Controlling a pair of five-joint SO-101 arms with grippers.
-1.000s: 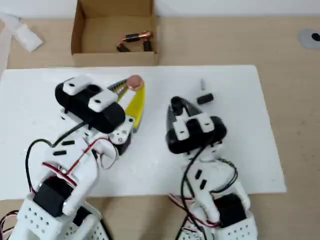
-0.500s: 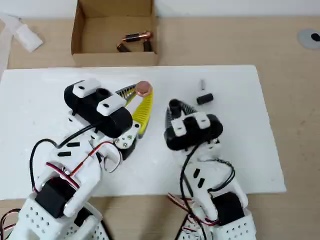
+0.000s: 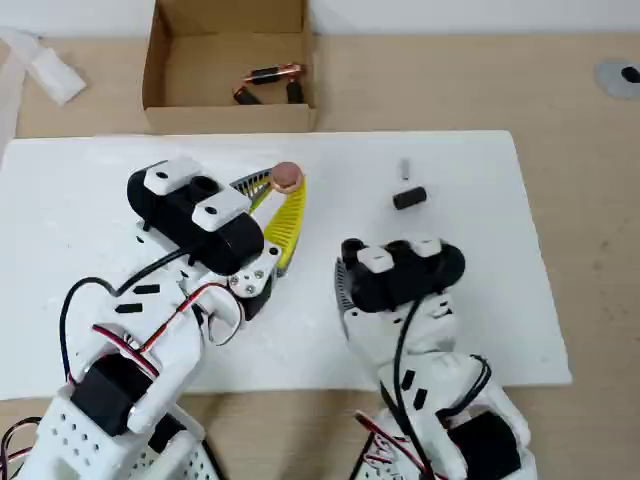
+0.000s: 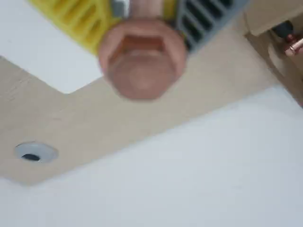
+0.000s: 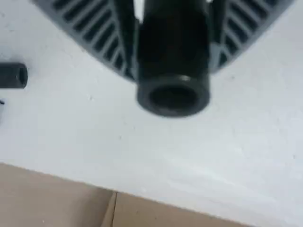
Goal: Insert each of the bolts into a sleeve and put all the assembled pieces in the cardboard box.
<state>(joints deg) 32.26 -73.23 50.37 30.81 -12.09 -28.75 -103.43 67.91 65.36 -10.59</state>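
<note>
Over the white sheet (image 3: 90, 190) on the worktop (image 3: 590, 220), the left pincer (image 3: 281, 192) is clenched on a copper bolt (image 3: 287, 177) near the sheet's far edge, while the right pincer (image 5: 173, 23) grips a black sleeve (image 5: 173, 66) whose open bore faces away from the wrist. A second black sleeve (image 3: 409, 198) lies loose on the sheet beyond the right arm, with a small grey piece (image 3: 405, 168) just past it. Beyond the sheet, the cardboard box (image 3: 158, 75) holds assembled pieces (image 3: 270, 82).

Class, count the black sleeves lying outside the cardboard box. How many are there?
2. One loose sleeve lies on the white board; the other sleeve is held in the right claw. Others may be hidden.
</note>
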